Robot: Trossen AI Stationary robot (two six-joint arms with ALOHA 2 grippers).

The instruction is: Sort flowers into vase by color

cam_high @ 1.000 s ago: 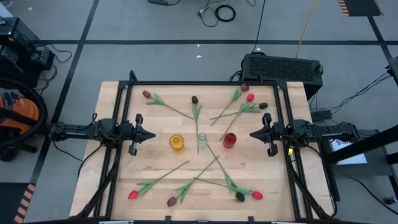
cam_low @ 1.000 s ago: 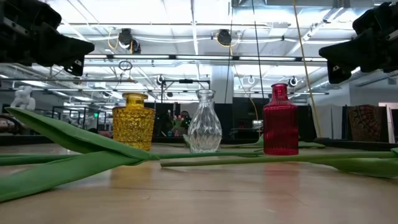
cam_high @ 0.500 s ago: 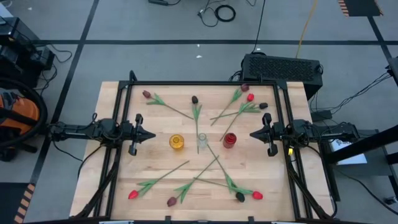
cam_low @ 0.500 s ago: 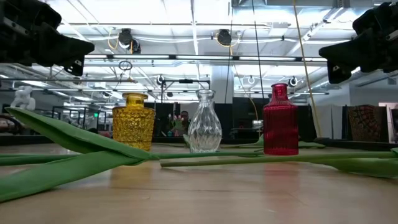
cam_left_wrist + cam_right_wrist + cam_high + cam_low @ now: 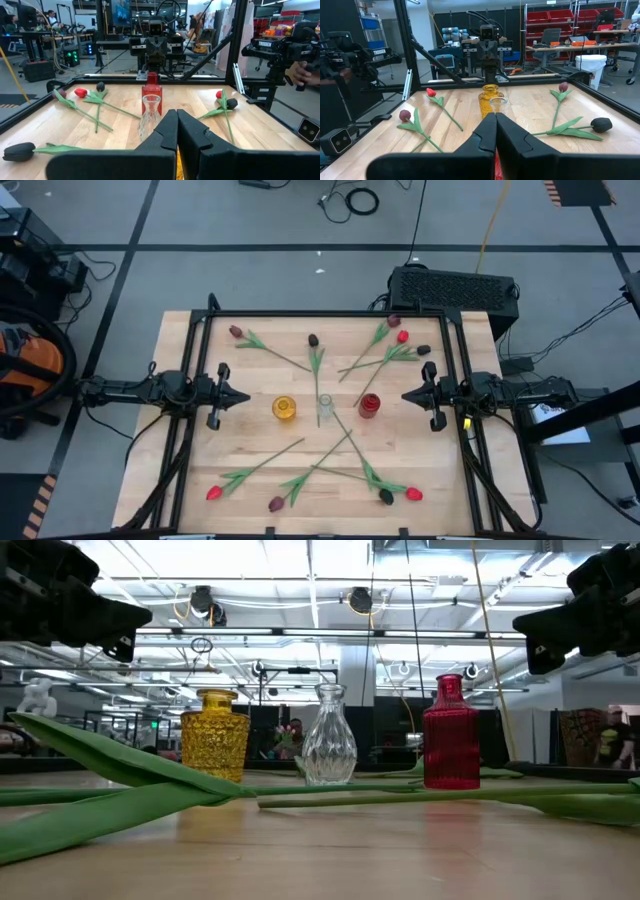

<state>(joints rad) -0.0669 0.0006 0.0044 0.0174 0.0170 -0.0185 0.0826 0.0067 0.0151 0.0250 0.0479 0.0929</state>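
Three small vases stand in a row at the table's middle: yellow (image 5: 285, 408), clear glass (image 5: 325, 408) and red (image 5: 369, 405). Artificial tulips lie flat on the wood. The far group includes a maroon head (image 5: 236, 332), a near-black head (image 5: 313, 339) and a red head (image 5: 402, 336). The near group includes a red head (image 5: 213, 493), a maroon head (image 5: 276, 504) and a near-black head (image 5: 386, 497). My left gripper (image 5: 245, 398) hovers shut left of the vases, pointing at them. My right gripper (image 5: 405, 395) hovers shut on their right, facing the left one.
A black frame (image 5: 320, 313) runs round the table's edges. Green stems and leaves (image 5: 120, 765) lie across the near part of the table in front of the vases. Bare wood (image 5: 255, 425) shows between each gripper and the vase row.
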